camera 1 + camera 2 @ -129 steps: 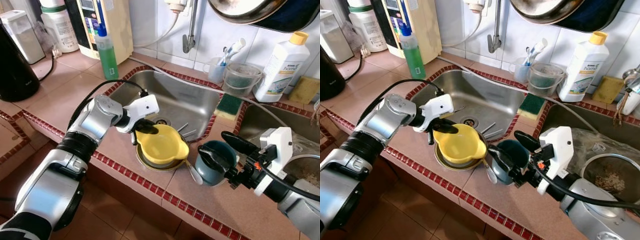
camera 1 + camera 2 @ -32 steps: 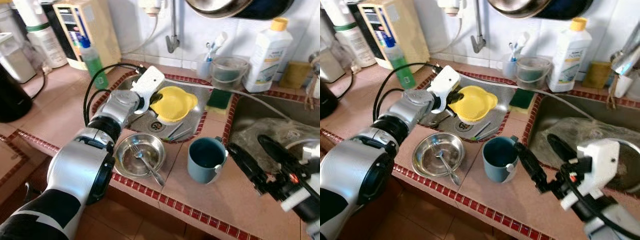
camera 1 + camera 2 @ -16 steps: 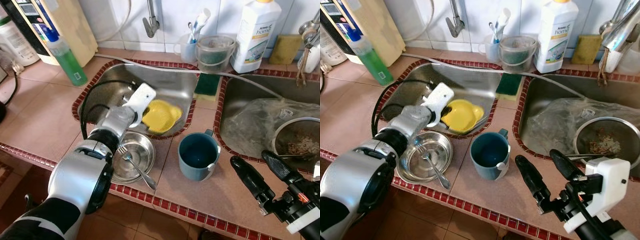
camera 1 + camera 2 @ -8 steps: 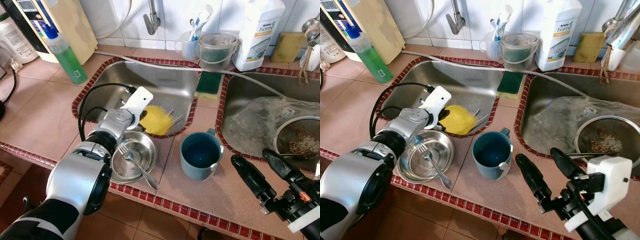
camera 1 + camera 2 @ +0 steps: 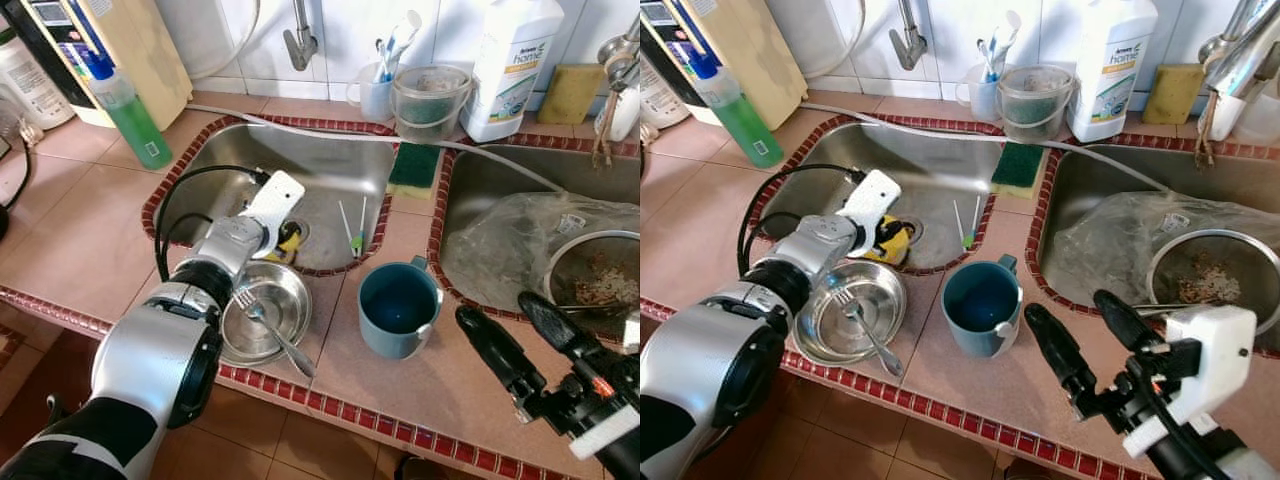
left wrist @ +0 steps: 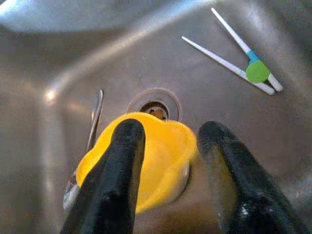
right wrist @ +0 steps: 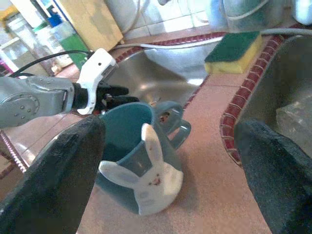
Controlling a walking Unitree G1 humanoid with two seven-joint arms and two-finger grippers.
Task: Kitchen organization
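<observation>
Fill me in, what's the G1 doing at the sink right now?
The left hand is down in the left sink basin, its fingers open above a yellow bowl lying by the drain. A steel bowl with a fork in it and a blue mug stand on the tiled counter edge in front. The right hand hangs open just right of the mug, not touching it.
</observation>
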